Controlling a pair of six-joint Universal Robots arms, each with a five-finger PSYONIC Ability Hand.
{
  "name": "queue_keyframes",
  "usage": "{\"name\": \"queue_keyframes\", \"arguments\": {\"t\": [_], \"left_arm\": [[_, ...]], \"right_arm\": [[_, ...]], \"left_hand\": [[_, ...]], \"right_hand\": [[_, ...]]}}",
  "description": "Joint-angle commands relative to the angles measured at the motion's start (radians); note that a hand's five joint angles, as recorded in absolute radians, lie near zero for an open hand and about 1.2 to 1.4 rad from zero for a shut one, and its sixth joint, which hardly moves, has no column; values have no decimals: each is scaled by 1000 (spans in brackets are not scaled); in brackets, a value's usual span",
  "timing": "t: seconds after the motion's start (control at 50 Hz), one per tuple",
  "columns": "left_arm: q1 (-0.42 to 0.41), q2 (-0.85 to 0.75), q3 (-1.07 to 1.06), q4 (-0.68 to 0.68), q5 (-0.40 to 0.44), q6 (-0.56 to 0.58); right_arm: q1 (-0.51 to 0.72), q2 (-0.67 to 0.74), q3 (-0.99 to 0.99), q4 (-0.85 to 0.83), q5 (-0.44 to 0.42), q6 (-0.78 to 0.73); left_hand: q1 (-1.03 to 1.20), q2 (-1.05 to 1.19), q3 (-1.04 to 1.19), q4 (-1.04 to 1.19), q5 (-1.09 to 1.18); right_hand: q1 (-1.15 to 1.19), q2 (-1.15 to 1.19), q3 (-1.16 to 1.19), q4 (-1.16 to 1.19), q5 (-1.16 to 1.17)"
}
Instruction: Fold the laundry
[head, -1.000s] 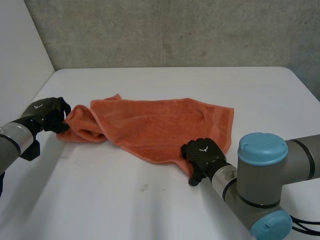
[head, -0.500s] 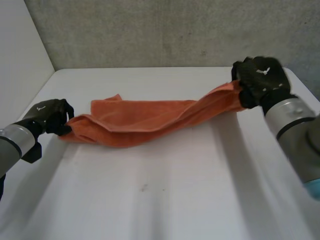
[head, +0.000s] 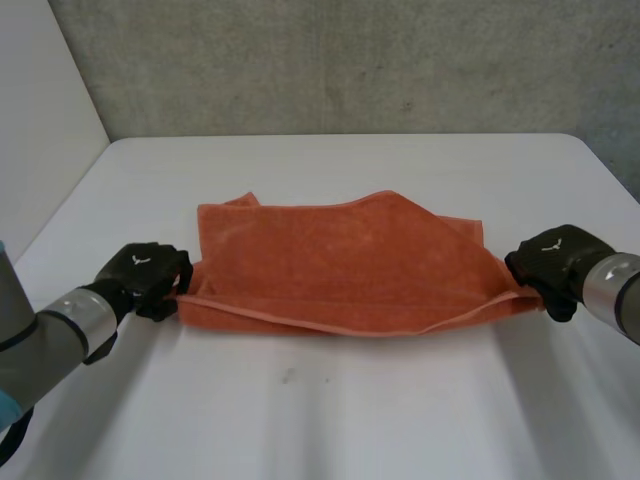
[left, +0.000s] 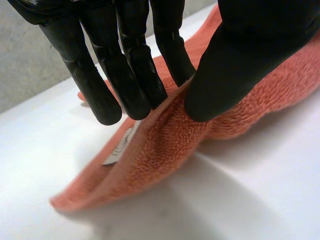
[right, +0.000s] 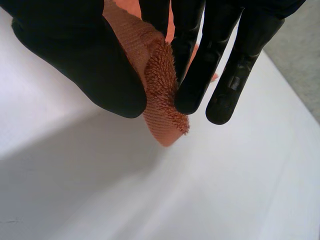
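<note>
An orange towel (head: 340, 265) is stretched wide across the middle of the white table (head: 330, 400), its near edge lifted a little. My left hand (head: 142, 279) pinches the towel's near left corner (left: 165, 145) between thumb and fingers (left: 135, 80); a small white label (left: 119, 150) shows by that corner. My right hand (head: 550, 262) pinches the near right corner (right: 162, 95) between thumb (right: 95, 70) and fingers, and the corner's tip hangs just above the table.
A grey wall (head: 350, 60) runs behind the table's far edge, and a white panel (head: 40, 130) stands along its left side. Bare tabletop lies in front of the towel, with a small dark speck (head: 288, 377) on it.
My right hand swung up to the far right with the corner, then came down to the near right. My left hand moved nearer and inward. The bunched towel is now pulled out flat.
</note>
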Motion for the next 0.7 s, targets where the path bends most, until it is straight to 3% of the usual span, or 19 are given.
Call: {"name": "queue_keyframes", "arguments": {"t": [0.02, 0.1, 0.16, 0.3, 0.4, 0.6, 0.7], "left_arm": [[-87, -95, 254, 51, -137, 118], [-129, -95, 381, 69, -192, 119], [-178, -72, 596, 121, -254, 111], [-201, 55, 705, 433, -297, 113], [-201, 100, 584, 448, -292, 118], [-193, 149, 172, 378, -281, 124], [-202, 135, -31, 376, -245, 118]], "right_arm": [[25, 206, -296, -65, 4, 53], [41, 235, -433, -125, 21, 110], [48, 235, -676, -330, 85, 251], [43, 67, -659, -662, 115, 394], [45, -30, -482, -688, 89, 411], [38, -24, -166, -509, -77, 405], [37, 8, -8, -493, -85, 406]], "left_hand": [[269, 198, 206, 202, 279], [269, 198, 206, 202, 279], [269, 198, 206, 202, 279], [269, 198, 206, 202, 279], [269, 198, 206, 202, 279], [269, 198, 206, 202, 279], [269, 198, 206, 202, 279]], "right_hand": [[466, 223, 217, 208, 246], [466, 223, 217, 208, 246], [466, 223, 217, 208, 246], [466, 223, 217, 208, 246], [466, 223, 217, 208, 246], [466, 223, 217, 208, 246], [466, 223, 217, 208, 246]]}}
